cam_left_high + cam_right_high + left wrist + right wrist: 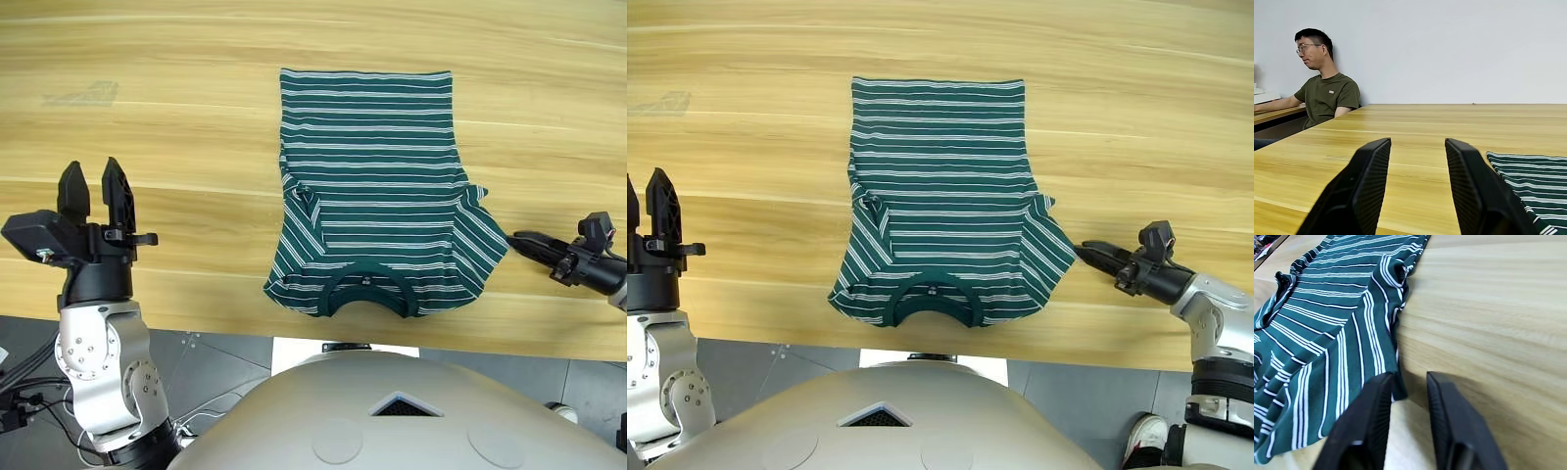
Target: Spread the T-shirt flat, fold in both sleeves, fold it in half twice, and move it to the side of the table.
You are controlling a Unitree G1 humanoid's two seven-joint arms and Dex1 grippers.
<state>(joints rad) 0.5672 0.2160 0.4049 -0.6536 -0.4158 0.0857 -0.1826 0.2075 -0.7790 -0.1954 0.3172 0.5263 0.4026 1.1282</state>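
1. The T-shirt [372, 166] is dark green with thin white stripes. It lies on the wooden table [176, 127], about midway along the near edge.
2. Its collar [370, 284] is closest to the near edge and its straight hem [364, 74] points toward the far edge. The body lies mostly flat.
3. The shirt's left sleeve [302, 201] is turned in over the body, with a small bunched fold at its top. The right sleeve [482, 230] flares out to the side toward the right edge of the table, slightly rumpled at the shoulder.
4. The left hand [96, 186] is above the table's near edge toward the left corner, well apart from the shirt. Its two fingers [1371, 186] point up and stand partly open, with nothing between them.
5. The right hand [1087, 250] lies low over the table near the near edge, pointing at the outer edge of the right sleeve. Its tips are right at the fabric.
6. In the right wrist view its fingers [1442, 401] are only a narrow gap apart, and bare wood shows through the gap. The sleeve's corner lies against the inner side of one finger, but no cloth is pinched.
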